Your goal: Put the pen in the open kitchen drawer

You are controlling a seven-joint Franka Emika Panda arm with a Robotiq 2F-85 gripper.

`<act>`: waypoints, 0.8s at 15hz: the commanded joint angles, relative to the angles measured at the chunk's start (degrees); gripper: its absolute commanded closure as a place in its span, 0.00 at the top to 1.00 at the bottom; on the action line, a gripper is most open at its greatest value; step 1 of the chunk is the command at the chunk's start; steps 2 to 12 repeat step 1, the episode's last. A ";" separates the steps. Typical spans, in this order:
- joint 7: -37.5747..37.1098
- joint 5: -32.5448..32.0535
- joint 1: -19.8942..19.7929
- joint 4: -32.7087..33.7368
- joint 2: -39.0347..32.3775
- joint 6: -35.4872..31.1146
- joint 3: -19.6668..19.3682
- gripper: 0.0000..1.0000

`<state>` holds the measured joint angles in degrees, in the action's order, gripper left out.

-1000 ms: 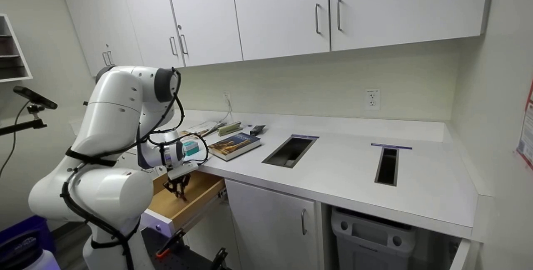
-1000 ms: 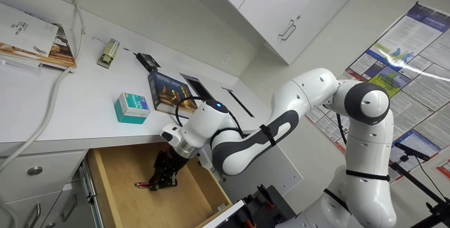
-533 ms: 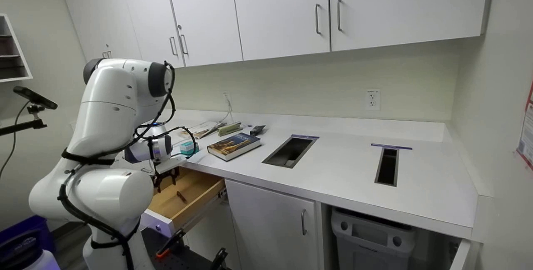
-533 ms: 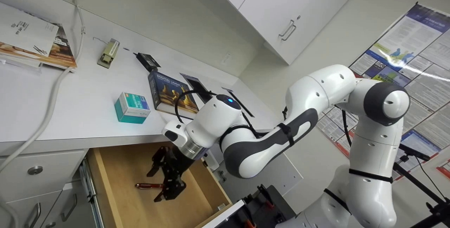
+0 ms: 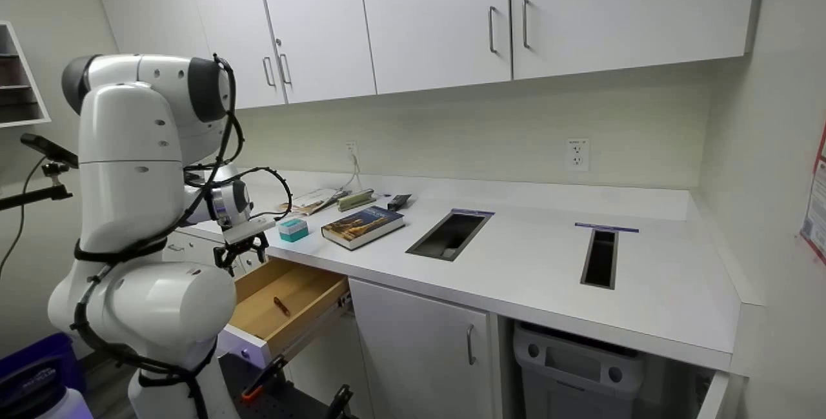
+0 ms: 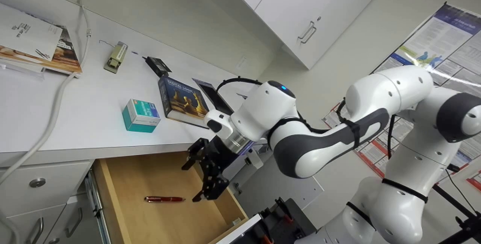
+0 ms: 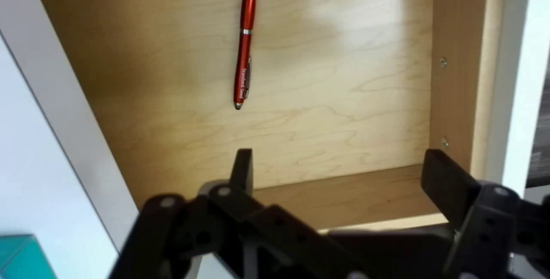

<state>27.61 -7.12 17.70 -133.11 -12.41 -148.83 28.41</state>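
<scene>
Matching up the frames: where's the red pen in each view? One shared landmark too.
In an exterior view: red pen lower left, small, slanting down to the right.
In an exterior view: red pen lower left, nearly horizontal, just left of the gripper.
Wrist view: red pen upper half, left of centre, nearly vertical, one tip at the top edge.
Shared landmark: the open drawer, its light wood floor under the pen in all three.

1 pen, 1 open drawer
</scene>
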 commanded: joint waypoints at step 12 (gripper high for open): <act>5.65 8.88 -1.77 -2.41 8.68 7.03 0.99 1.00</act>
